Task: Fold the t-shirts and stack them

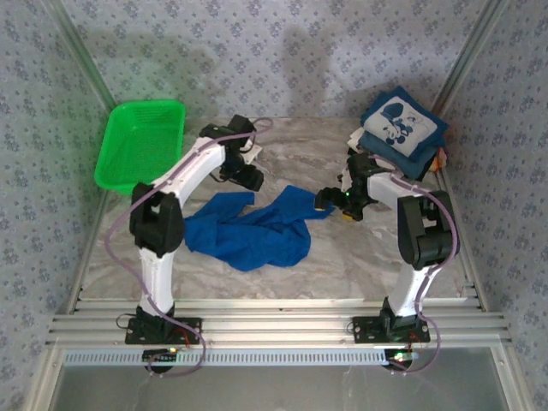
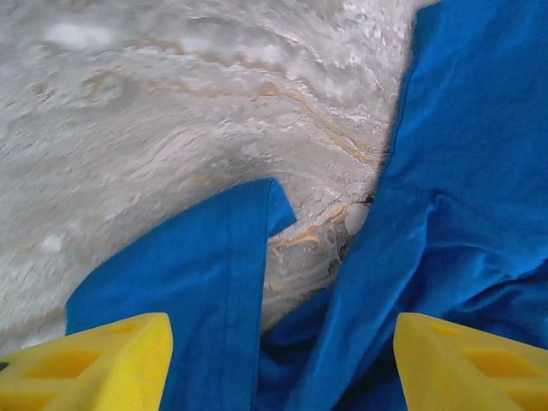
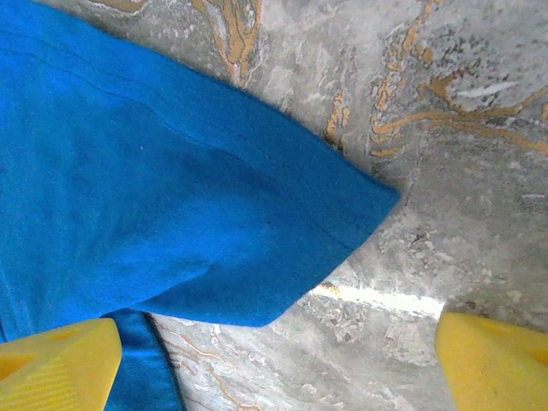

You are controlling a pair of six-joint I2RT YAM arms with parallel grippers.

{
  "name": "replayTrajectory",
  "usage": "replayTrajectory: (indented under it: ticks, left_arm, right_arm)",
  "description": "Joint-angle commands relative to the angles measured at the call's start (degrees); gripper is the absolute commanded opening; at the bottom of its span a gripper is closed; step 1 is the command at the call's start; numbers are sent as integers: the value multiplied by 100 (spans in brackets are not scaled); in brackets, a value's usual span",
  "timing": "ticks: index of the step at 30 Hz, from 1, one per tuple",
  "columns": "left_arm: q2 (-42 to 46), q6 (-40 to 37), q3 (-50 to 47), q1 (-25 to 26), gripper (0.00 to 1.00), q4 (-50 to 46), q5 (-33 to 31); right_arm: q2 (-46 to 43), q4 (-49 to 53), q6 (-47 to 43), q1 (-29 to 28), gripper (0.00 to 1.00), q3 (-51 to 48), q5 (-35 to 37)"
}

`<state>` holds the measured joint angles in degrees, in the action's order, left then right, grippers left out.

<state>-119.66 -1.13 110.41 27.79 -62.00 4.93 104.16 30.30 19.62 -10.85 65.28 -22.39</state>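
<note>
Top view. Royal-blue t-shirt (image 1: 248, 231) lies crumpled mid-worktop (image 1: 342, 265), between the two arms. Folded stack (image 1: 402, 128) sits at the far right corner, green basket (image 1: 141, 141) at the far left. Left end effector (image 1: 248, 175) hovers at the shirt's far edge, right end effector (image 1: 330, 201) at its right tip.

Left wrist. Yellow fingertips (image 2: 94, 360) are spread wide with nothing gripped: released. Below them lie a loose flap and a thicker bunched fold, with bare marbled surface between.

Right wrist. Fingertips (image 3: 56, 360) are likewise wide apart, released, above a sleeve (image 3: 171, 188) with a stitched hem.

Judgement: thin soft knit, light, no stiffness. It will likely sag and drag if lifted by one point. Best taken at a hem, at the sleeve edge or the flap corner, pinching one layer only. The worktop looks smooth and flat, so the cloth should slide. Patterned walls (image 1: 282, 51) close in on three sides, with room enough to spread the shirt.
</note>
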Motion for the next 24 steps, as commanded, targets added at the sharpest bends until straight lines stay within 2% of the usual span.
replayTrajectory:
  ticks: [1, 6, 19, 22, 24]
  left_arm:
    - [-421, -834, 662, -1, 68, -512, -21]
    - [-1084, -1019, 965, 2, 65, -595, -176]
    - [-1759, -917, 999, -74, 59, -367, -513]
    - [-1801, -857, 874, -130, 51, -313, -585]
    - [-1788, -830, 820, -175, 36, -327, -522]
  right_arm:
    - [-199, 142, -96, 42, 97, -163, -98]
    - [-307, 241, -128, 84, 97, -230, -107]
    - [-450, 388, -178, 192, 97, -217, -86]
    - [-480, 384, -187, 205, 97, -242, -73]
    - [-488, 386, -173, 209, 97, -240, -64]
